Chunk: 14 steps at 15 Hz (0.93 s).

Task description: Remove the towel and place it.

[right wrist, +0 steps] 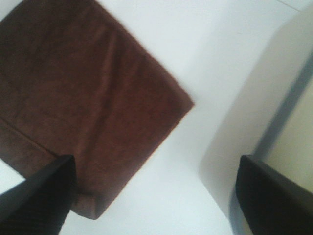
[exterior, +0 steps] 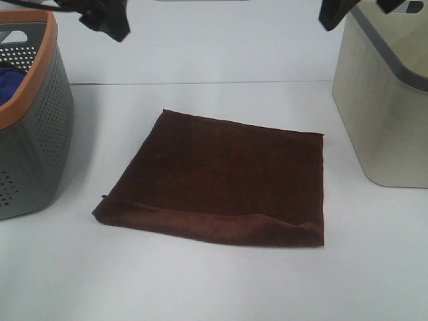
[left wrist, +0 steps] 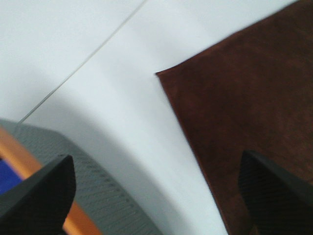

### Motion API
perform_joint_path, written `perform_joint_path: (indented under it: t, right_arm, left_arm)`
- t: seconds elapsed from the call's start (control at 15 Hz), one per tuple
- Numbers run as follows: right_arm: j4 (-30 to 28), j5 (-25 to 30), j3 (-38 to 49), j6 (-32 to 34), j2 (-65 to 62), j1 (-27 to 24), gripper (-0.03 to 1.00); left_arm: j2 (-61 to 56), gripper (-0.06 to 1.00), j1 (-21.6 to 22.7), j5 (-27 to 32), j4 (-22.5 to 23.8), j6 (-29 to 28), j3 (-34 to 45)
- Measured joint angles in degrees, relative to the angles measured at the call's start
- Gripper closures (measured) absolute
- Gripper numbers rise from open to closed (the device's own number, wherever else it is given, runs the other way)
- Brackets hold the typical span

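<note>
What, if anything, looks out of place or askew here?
Only small things. The towel lies folded flat on the table between the grey basket and the beige bin, turned slightly askew, its near edge a little rumpled. Nothing looks spilled or damaged. Both grippers, left and right, are open and empty.

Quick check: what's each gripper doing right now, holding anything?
Left gripper: open, holding nothing, above the table beside the towel.
Right gripper: open, holding nothing, above the towel's corner.

open table between baskets — grey basket (exterior: 30,120), beige basket (exterior: 388,100)
</note>
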Motion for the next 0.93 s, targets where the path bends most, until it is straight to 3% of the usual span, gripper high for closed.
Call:
perform_joint_path:
  t: [0.13, 0.27, 0.4, 0.6, 0.67, 0.93]
  right_arm:
    - [-1.38, 1.26, 0.00, 3.67, -2.01, -5.39, 0.10]
    - [-1.38, 2.23, 0.00, 4.76, -3.50, -13.35, 0.10]
    - [-1.38, 2.29, 0.00, 4.93, -4.53, -17.70, 0.10]
    - [-0.69, 2.29, 3.32, 4.47, -8.88, -19.02, 0.10]
    - [0.40, 2.29, 8.14, 4.47, -13.52, -19.02, 0.10]
    - [3.95, 2.29, 27.85, 4.53, -33.06, -19.02, 0.10]
  left_arm:
    - [-2.81, 0.08, 4.07, 4.07, 4.70, -8.54, 0.00]
    - [-5.27, 0.08, 9.05, 11.34, 5.39, -10.83, 0.00]
    - [-7.56, 0.08, 12.49, 14.95, 5.39, -11.57, 0.92]
    - [-16.04, 0.08, 19.02, 15.30, 5.16, -14.04, 8.08]
    - [-22.23, 0.08, 21.26, 14.73, 4.24, -14.38, 13.24]
    - [-41.02, 0.08, 21.72, 11.92, 3.27, -14.44, 26.18]
